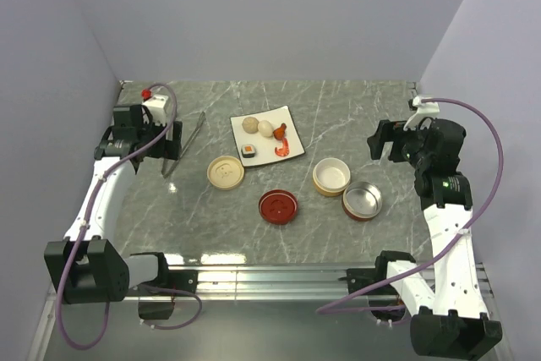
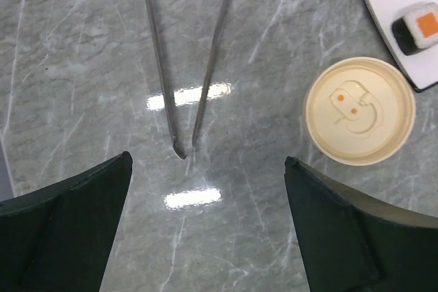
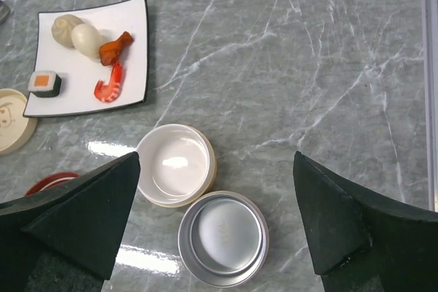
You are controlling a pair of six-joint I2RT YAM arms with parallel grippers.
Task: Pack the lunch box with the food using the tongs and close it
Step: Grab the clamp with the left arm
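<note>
Nothing's packed yet, so the step in hand is the very first one: getting the tongs off the table. They lie flat to the left of the white plate, well clear of it. The left gripper hangs right over their joined end with its jaws spread wide and nothing between them. I'd say the next move is to drop straight down and close across both thin arms. They're slim and sit flat on the marble, so that pickup looks fiddly. The right gripper is gaping too and holds nothing, off to the right of the plate. All the food is on the plate: beige ball, white egg, an orange-brown drumstick-looking bit, shrimp and sushi roll. On the arms' side of the plate and to its right are the cream tub and, touching it, the metal tub, both open and empty. The cream lid sits just off the plate's near-left corner. The red lid is nearer the arms.
</note>
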